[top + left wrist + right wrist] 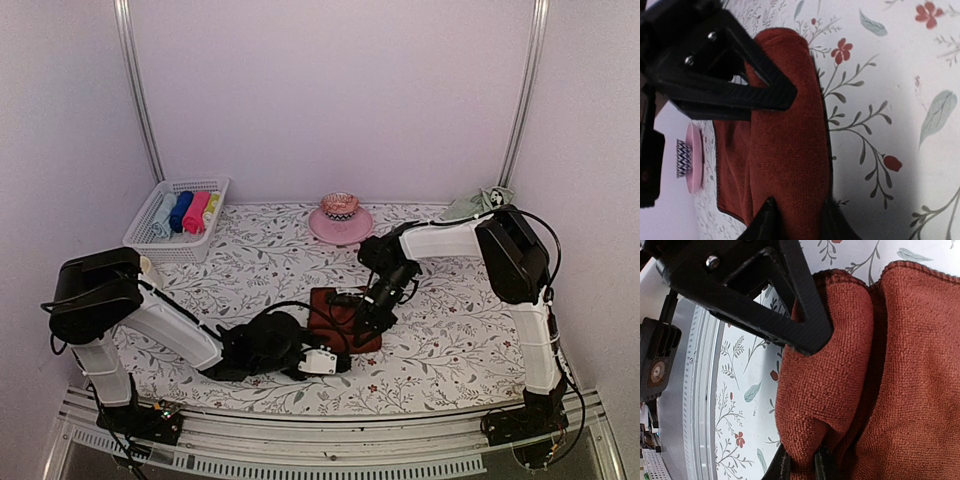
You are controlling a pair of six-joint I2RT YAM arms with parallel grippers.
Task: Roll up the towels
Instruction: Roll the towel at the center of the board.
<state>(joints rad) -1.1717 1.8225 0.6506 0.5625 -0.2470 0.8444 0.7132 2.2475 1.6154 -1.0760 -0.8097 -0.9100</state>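
The dark red-brown towel [328, 305] lies on the floral cover at centre front, its near edge rolled into a thick fold. My left gripper [347, 350] is closing on one end of that roll; in the left wrist view the roll [785, 150] runs between its fingertips [767, 220]. My right gripper [368, 325] is shut on the other end, pinching the fold [830, 370] between its fingertips [783, 467]. The two grippers face each other along the roll. The pale sage green towel [478, 203] lies crumpled at the back right, behind the right arm.
A white basket [140, 236] with several rolled towels stands at the back left. A pink plate [322, 230] with a patterned bowl [340, 205] stands at the back centre. The metal table rail [695, 390] runs close to the roll.
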